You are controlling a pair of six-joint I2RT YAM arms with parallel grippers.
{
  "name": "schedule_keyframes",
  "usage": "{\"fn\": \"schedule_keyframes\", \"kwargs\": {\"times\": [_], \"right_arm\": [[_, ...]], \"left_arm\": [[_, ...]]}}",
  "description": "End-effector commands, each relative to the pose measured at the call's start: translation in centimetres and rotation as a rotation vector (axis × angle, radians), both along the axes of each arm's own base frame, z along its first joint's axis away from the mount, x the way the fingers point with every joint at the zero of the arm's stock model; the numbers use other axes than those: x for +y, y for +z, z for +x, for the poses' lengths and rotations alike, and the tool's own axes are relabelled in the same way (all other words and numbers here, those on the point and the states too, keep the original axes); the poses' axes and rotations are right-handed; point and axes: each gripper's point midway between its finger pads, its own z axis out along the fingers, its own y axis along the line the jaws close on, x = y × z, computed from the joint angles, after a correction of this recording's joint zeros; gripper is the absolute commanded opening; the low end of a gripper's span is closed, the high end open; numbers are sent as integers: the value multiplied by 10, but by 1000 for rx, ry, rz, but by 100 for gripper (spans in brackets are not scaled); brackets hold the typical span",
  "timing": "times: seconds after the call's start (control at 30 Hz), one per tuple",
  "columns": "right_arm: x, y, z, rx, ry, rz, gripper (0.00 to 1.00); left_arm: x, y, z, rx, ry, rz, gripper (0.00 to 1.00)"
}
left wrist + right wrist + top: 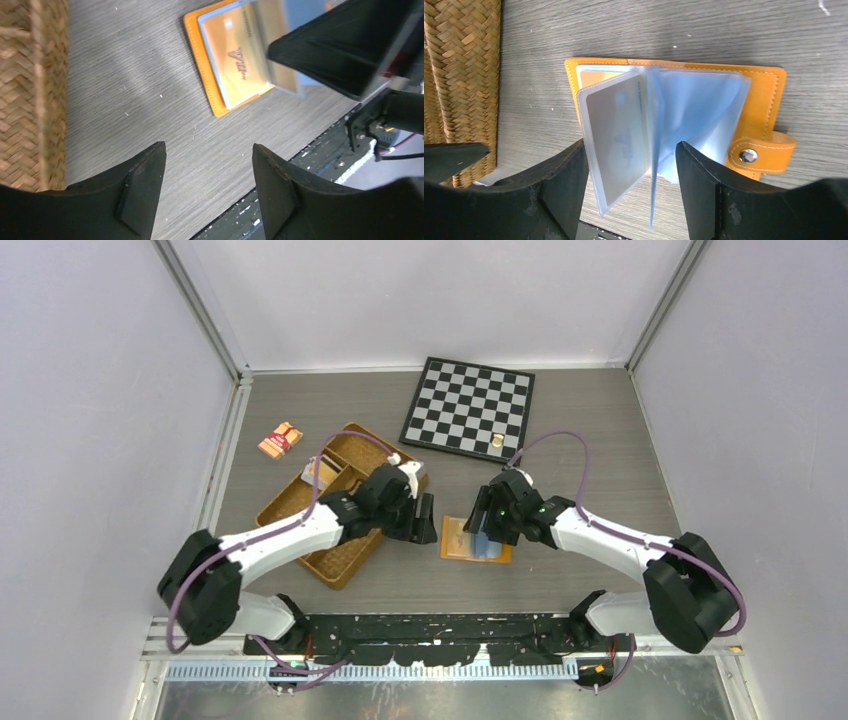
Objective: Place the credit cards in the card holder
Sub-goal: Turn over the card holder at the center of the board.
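Near the front edge, between the two arms, the small orange leather-like folding card holder (769, 95) is lying open on the grey wood-grain table (724, 30). Its clear sleeves are fanning upward, which I judge is keeping the pockets reachable. One silver-grey plastic card (616, 132) is sitting inside a sleeve on the left page. The blue tint on the right pages could be a second card, I cannot tell. The right gripper (487, 530) is hovering directly above, fingers spread, gripping nothing. The left gripper (208, 155) is hanging just left of the holder, jaws apart and empty, beside the brown woven tray (30, 90). One holder, one tray, two grippers, one certain card.
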Motion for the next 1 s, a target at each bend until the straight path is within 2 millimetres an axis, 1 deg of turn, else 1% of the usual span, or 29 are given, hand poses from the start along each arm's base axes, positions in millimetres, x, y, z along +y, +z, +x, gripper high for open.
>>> {"fn": "schedule_keyframes", "kwargs": {"times": [0.0,0.1,0.27,0.4,0.5,0.63,0.73,0.8,0.87,0.97], "right_arm": [[31,23,16,-63,69,74,68],[36,24,17,-70,71,53,68],[25,16,16,-71,28,-44,68],[16,20,15,-89,4,-80,69],[0,18,15,-93,-38,-146,68],[-23,9,9,-66,-64,-255,63],[-37,10,5,-65,-76,-306,62],[-40,14,3,-75,-77,-306,62],[-44,19,1,-86,-83,-307,66],[-54,22,-2,-97,-92,-337,71]], "left_arm": [[18,34,9,-87,40,-3,67],[34,39,10,-86,69,6,68],[57,37,9,-78,110,29,71],[73,43,11,-98,137,37,74],[80,45,13,-110,147,43,76],[86,45,14,-103,156,53,76],[87,46,14,-106,159,47,76],[88,47,15,-109,161,43,77],[91,47,18,-107,173,50,77],[99,54,26,-123,192,57,77]]}}
